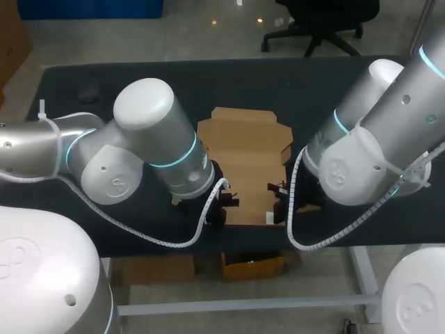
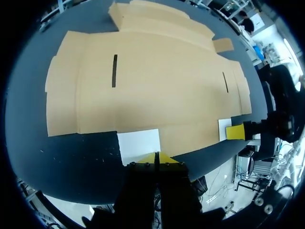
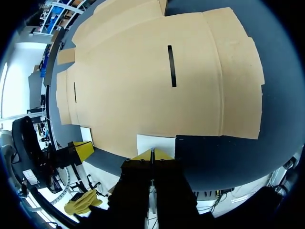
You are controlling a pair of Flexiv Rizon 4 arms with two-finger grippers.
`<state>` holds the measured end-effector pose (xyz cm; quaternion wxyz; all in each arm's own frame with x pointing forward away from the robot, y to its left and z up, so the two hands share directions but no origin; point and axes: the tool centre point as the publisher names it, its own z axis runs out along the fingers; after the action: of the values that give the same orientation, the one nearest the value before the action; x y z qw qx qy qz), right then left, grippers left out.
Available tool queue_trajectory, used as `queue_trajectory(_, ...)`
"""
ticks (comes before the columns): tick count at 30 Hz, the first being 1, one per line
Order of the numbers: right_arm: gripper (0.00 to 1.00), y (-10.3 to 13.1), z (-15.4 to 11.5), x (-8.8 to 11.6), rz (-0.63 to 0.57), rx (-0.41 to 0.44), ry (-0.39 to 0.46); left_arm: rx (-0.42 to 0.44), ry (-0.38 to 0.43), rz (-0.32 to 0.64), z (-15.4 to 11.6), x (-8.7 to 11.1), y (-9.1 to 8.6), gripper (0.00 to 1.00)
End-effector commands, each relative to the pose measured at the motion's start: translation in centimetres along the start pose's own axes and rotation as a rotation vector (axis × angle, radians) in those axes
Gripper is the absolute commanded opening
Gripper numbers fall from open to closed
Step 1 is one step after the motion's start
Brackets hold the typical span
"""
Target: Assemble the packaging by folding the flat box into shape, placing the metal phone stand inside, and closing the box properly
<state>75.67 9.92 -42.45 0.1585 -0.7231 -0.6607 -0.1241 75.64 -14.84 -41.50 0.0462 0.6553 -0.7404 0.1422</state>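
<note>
From high behind the robot, the head camera looks down on the whole worktop [image 1: 278,83]. Both wrist cameras sit low and close at its near edge, looking across the flat box [image 1: 243,156], which all three views share.

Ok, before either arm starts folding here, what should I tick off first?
1. Flat box unfolded and resting on the table: ok.
2. Left end effector at the box's near edge, tips together at a white tab: ok.
3. Right end effector at the same edge, tips together at the second white tab: ok.
4. Either tab actually pinched between the fingers: cannot tell.
5. Metal phone stand ready within reach: not ok, it shows in no view.
</note>
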Motion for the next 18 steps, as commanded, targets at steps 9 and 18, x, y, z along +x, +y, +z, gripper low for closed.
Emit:
queue_trajectory(9, 0.00, -0.4, -0.6, 0.1, 0.000, -0.027, -0.001, 0.005, -0.013, -0.010, -1.6, -0.2, 0.1, 0.00)
queue_trajectory(18, 0.00, -0.6, -1.1, -0.1, 0.004, -0.039, 0.001, 0.010, -0.025, -0.006, -2.0, -0.3, 0.0, 0.00)
